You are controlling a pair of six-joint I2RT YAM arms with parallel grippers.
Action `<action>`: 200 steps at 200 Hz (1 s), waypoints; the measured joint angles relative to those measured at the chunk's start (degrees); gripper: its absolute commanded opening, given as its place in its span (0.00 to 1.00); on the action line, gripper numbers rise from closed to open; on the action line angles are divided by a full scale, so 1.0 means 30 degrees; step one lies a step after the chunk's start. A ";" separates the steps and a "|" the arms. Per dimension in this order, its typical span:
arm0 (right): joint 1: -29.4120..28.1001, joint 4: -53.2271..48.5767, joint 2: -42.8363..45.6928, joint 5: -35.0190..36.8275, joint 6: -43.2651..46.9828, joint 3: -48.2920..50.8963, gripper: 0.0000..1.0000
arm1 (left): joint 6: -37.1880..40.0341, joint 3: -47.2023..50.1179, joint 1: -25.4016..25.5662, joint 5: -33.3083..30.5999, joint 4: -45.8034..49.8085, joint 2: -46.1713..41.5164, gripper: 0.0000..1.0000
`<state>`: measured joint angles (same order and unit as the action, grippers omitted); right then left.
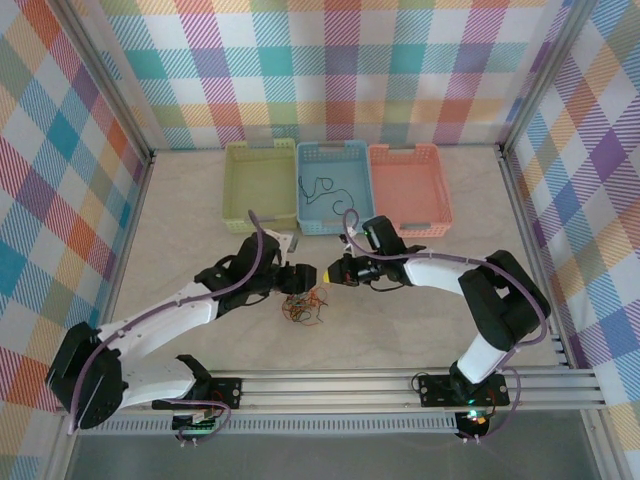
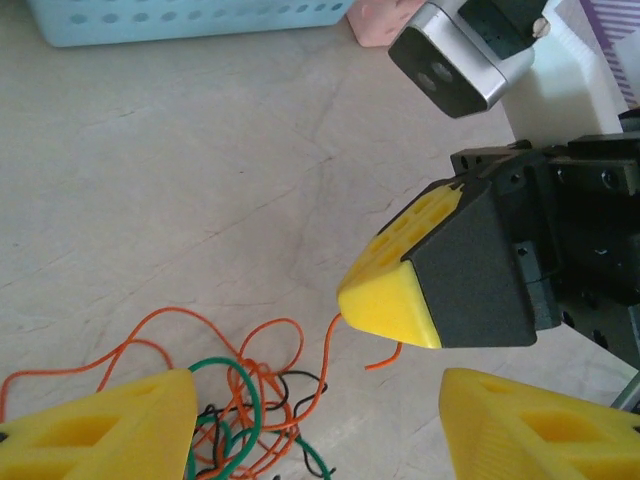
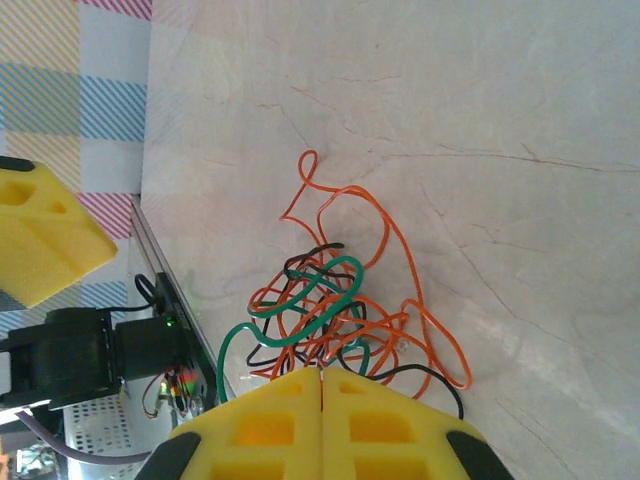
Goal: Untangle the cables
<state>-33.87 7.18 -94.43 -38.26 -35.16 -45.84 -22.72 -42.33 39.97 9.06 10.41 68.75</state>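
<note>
On the pale table (image 1: 420, 330), just in front of both wrists, you have the cables (image 1: 303, 308) lying in one small loose clump of orange, green and black loops. Your right gripper (image 3: 321, 378) has its yellow fingers pressed flat together, with no gap along the seam. From the left wrist view, an orange wire (image 2: 333, 345) runs out of that closed tip and down towards the clump, and a short curled end pokes out beside it, so the jaws are pinched on that one strand. The rest of the tangle sits just past the tip, resting on the table.

Your left gripper (image 2: 318, 392) has its jaws wide apart and nothing between the pads. The clump lies low between them, crowded against the left-hand finger (image 2: 110, 430), with orange and green loops running under its edge. I cannot tell if they touch it. The two grippers face each other tip to tip, close together, directly above the far side of the clump.

Beyond them, three baskets stand side by side: a green basket (image 1: 236, 190), a blue basket (image 1: 345, 222) with a thin black cable (image 1: 322, 188) lying in it, and a pink basket (image 1: 408, 222).
</note>
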 measured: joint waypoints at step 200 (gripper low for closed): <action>0.1916 0.6033 0.0131 -0.1158 -0.3606 0.2317 0.00 | 0.0444 -0.4736 0.0007 0.2535 0.1909 0.7898 0.35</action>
<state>-28.12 25.28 -94.04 -41.74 -45.98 -38.89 -21.39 -56.53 39.99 16.67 16.14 92.44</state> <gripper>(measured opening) 0.063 0.362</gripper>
